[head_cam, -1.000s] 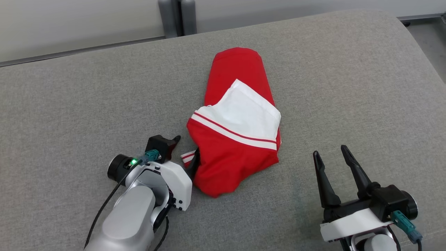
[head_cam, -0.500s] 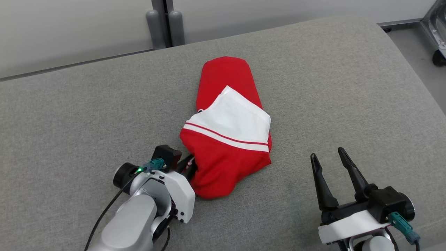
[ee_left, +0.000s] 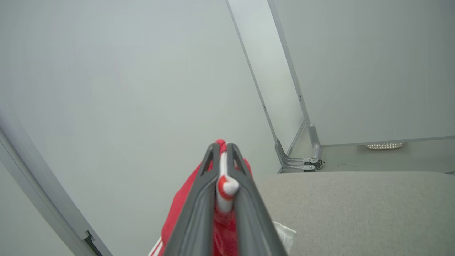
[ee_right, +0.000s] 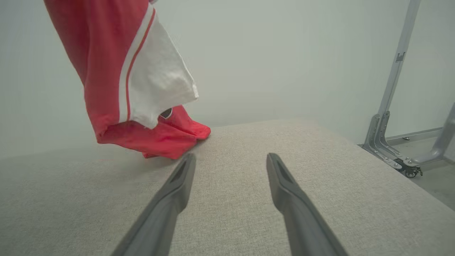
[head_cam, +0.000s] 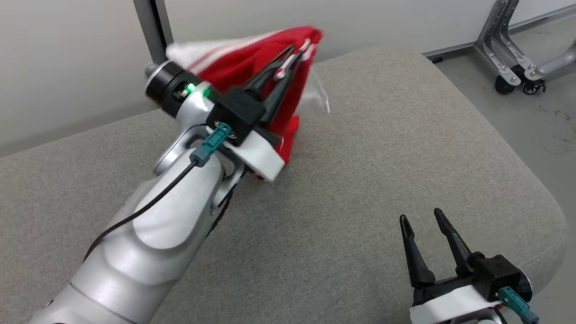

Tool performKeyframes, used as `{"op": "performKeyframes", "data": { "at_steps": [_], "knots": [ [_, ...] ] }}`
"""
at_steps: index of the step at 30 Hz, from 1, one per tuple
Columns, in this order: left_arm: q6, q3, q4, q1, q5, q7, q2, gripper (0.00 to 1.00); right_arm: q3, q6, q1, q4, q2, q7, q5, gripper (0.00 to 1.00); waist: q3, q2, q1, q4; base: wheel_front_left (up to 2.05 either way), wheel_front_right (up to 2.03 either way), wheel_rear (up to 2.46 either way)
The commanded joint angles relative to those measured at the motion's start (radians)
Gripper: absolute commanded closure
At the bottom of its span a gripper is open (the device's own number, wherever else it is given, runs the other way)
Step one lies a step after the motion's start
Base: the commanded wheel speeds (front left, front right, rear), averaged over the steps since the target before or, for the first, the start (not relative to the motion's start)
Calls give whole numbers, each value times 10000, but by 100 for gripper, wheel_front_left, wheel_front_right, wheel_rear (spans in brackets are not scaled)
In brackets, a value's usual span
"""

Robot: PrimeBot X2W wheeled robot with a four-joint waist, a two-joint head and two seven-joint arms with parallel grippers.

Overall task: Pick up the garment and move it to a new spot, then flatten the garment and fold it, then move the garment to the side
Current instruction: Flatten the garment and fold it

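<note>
Red cloth with a white panel and thin white stripes, the garment (head_cam: 234, 67) hangs in the air above the far part of the broad grey woven-fabric cushion (head_cam: 382, 135). It is pinched near its top edge by the left gripper (head_cam: 294, 54). That gripper's two long dark fingers are clenched on a white-trimmed fold of the fabric. In the left wrist view the left gripper (ee_left: 222, 147) shows a narrow roll of red and white cloth squeezed between the fingers. The rest of the garment (ee_left: 176, 213) droops below and to their left, and the cushion (ee_left: 355, 206) lies beneath at the right. The left arm is raised, its fingers pointing up and to the right in the head view, with the pale plain wall (head_cam: 67, 67) behind.

In the right wrist view the garment (ee_right: 106, 64) dangles at upper left with its white panel facing the camera. Its bunched red lower end seems to touch the cushion (ee_right: 337, 170), though blur there makes contact hard to confirm. The right gripper (head_cam: 419, 216) sits low near the cushion's near right corner, well apart from the garment, fingers spread and grasping nothing. In its own wrist view, the right gripper (ee_right: 231, 156) points along the cushion's surface. A grey metal frame on small wheels (head_cam: 508, 58) stands on the floor beyond the cushion's right edge.
</note>
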Motion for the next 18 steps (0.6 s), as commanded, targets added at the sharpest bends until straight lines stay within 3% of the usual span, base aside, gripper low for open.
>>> {"op": "performKeyframes", "data": {
  "at_steps": [1, 5, 10, 14, 18],
  "knots": [
    [-33, -58, -541, -223, 177, -73, -89, 100, -49, -5, 96, -50, -14, -9, 9, 0, -134, 0, 0, -148, 0, 0, 0],
    [-70, -117, -1326, 217, 313, -52, 34, 100, -198, -5, 103, -109, -10, -9, -36, 0, -7, 0, 0, 1, 0, 0, 0],
    [111, -140, -1964, 1706, 287, -60, 557, 100, -556, -5, 27, -272, -16, -8, -106, 0, 565, 0, 0, 765, 0, 0, 0],
    [-109, -89, -2039, 3175, 154, -61, 1241, 100, -789, -5, -106, -324, -13, -9, -179, 0, 1084, 0, 0, 1444, 0, 0, 0],
    [-118, 493, -1655, 3964, -53, -62, 1511, 100, -861, -5, -241, -267, -16, -9, -335, 0, 1340, 0, 0, 2020, 0, 0, 0]
  ]
}}
